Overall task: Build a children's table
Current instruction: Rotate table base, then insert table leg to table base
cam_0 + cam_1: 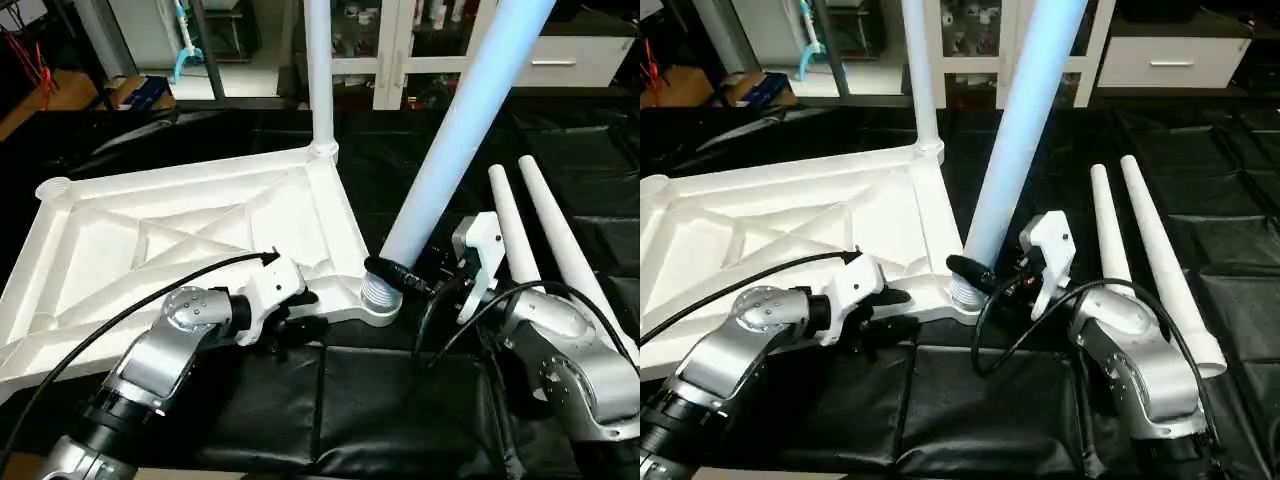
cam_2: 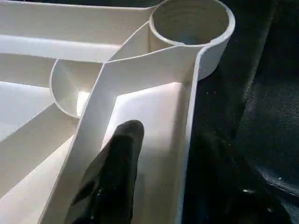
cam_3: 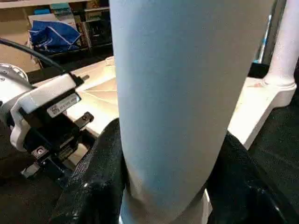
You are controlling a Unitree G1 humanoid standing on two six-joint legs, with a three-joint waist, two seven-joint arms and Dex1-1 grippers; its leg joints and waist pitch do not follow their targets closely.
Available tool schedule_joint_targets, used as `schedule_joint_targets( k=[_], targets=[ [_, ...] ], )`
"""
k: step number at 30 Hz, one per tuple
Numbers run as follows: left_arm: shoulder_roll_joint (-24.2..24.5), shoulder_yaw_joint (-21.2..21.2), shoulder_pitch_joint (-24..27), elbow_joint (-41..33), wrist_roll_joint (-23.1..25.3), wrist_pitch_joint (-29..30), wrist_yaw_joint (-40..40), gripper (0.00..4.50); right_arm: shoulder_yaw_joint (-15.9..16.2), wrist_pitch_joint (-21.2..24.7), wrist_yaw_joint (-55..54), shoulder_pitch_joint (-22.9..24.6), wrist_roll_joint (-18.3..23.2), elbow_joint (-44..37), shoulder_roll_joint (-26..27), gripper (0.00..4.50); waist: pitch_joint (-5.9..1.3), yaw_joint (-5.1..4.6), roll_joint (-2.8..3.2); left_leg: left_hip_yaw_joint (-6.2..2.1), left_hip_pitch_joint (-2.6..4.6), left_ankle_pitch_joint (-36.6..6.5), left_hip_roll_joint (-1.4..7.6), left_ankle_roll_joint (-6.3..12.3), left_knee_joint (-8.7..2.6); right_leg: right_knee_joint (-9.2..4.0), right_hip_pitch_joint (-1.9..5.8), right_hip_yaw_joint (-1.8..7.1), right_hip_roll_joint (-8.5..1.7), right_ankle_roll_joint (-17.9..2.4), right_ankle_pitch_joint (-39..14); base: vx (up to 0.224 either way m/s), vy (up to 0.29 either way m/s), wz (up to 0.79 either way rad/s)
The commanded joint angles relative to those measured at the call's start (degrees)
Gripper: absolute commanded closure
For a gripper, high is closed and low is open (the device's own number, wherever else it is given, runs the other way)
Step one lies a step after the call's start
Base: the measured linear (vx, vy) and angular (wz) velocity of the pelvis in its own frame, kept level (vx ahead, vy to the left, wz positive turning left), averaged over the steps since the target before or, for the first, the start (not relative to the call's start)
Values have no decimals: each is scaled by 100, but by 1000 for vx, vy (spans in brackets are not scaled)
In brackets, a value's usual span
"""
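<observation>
The white tabletop (image 1: 150,205) lies underside up on a black mat. One white leg (image 1: 320,70) stands upright in its far right corner socket. My right gripper (image 1: 398,272) is shut on a second leg (image 1: 460,130), which leans. That leg's ribbed lower end (image 1: 380,291) is right at the near right corner socket (image 2: 191,21), whose mouth looks hollow in the left wrist view. My left gripper (image 1: 305,313) is open astride the tabletop's near rim. One of its fingers (image 2: 114,177) is inside the rim and the other is outside over the mat. Two loose legs (image 1: 515,235) (image 1: 565,240) lie on the right.
The black padded mat (image 1: 330,410) covers the work surface. White cabinets and a drawer unit (image 1: 575,60) stand at the back. Shelving and a blue bag (image 1: 145,92) are at the back left. Black cables loop from both wrists.
</observation>
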Motion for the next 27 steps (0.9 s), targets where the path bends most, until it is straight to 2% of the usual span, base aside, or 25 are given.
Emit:
schedule_joint_targets(
  k=[1, 4, 9, 12, 16, 17, 19, 20, 21, 22, 23, 24, 25, 27],
  targets=[
    [-18, -214, 35, 176, 40, 32, -71, 271, 63, -80, 13, -70, -23, 13, 16, 262, -417, -7, -75, -251, 76, -349, 486, 494, -450, -359, 260, 234, -496, -1547, -362, 0, 0, 0],
    [11, -281, 65, 158, -4, 37, -224, 304, 46, -101, 31, -187, -21, 107, 30, 262, -410, -3, -57, -255, 72, -298, 489, 506, -453, -348, 252, 228, -489, -1547, -277, 0, 0, 0],
    [101, -368, 148, 136, 51, 31, -328, 357, 1, -176, 94, -410, -67, 378, 33, 262, -394, -18, -72, -250, 72, -337, 490, 512, -459, -353, 247, 230, -498, -1558, -320, 0, 0, 0],
    [159, -408, 181, 199, 129, 64, -328, 369, 17, -244, 223, -587, -95, 661, 45, 262, -387, -35, -67, -248, 75, -379, 484, 509, -463, -359, 247, 227, -492, -1586, -354, 0, 0, 0],
    [182, -441, 202, 220, 164, 100, -358, 408, 90, -283, 355, -697, -119, 888, 48, 262, -381, -33, -68, -249, 69, -334, 491, 523, -463, -354, 253, 231, -496, -1596, -288, 0, 0, 0],
    [186, -452, 208, 219, 173, 110, -366, 414, 100, -279, 374, -721, -117, 938, 55, 262, -380, -35, -86, -250, 70, -330, 489, 540, -465, -350, 253, 229, -494, -1600, -294, 0, 0, 0],
    [186, -482, 250, 196, 182, 188, -362, 425, 181, -267, 542, -803, -130, 1140, 21, 262, -372, -45, -78, -249, 71, -416, 491, 525, -471, -366, 252, 227, -498, -1607, -443, 0, 0, 0],
    [196, -510, 271, 176, 190, 243, -371, 443, 210, -208, 619, -839, -132, 1244, -25, 262, -353, -56, -157, -238, 63, -432, 496, 537, -484, -387, 248, 235, -495, -1592, -470, 0, 0, 0],
    [199, -518, 276, 171, 192, 258, -374, 443, 218, -195, 644, -851, -134, 1278, -39, 262, -358, -47, -110, -249, 67, -392, 498, 545, -480, -373, 249, 235, -507, -1599, -480, 0, 0, 0],
    [203, -528, 282, 164, 193, 275, -377, 446, 227, -180, 673, -864, -137, 1318, -57, 262, -362, -47, -106, -244, 76, -387, 497, 544, -476, -374, 241, 232, -500, -1598, -482, 0, 0, 0],
    [212, -548, 295, 146, 197, 304, -387, 448, 252, -124, 750, -885, -146, 1385, -116, 262, -364, -47, -111, -247, 74, -340, 502, 558, -481, -367, 245, 232, -496, -1591, -425, 0, 0, 0],
    [214, -559, 301, 126, 191, 334, -390, 448, 277, -33, 897, -920, -142, 1477, -187, 262, -358, -65, -169, -240, 64, -251, 506, 593, -482, -353, 248, 231, -491, -1614, -289, 0, 0, 0],
    [214, -559, 301, 123, 189, 338, -390, 448, 281, -17, 924, -926, -141, 1491, -198, 262, -351, -50, -146, -238, 69, -239, 498, 638, -473, -357, 244, 234, -494, -1628, -299, 0, 0, 0],
    [202, -564, 302, 93, 161, 350, -419, 448, 317, 104, 1024, -947, -133, 1563, -250, 262, -340, -49, -150, -232, 69, -307, 498, 657, -473, -378, 242, 238, -503, -1614, -447, 0, 0, 0]
  ],
)
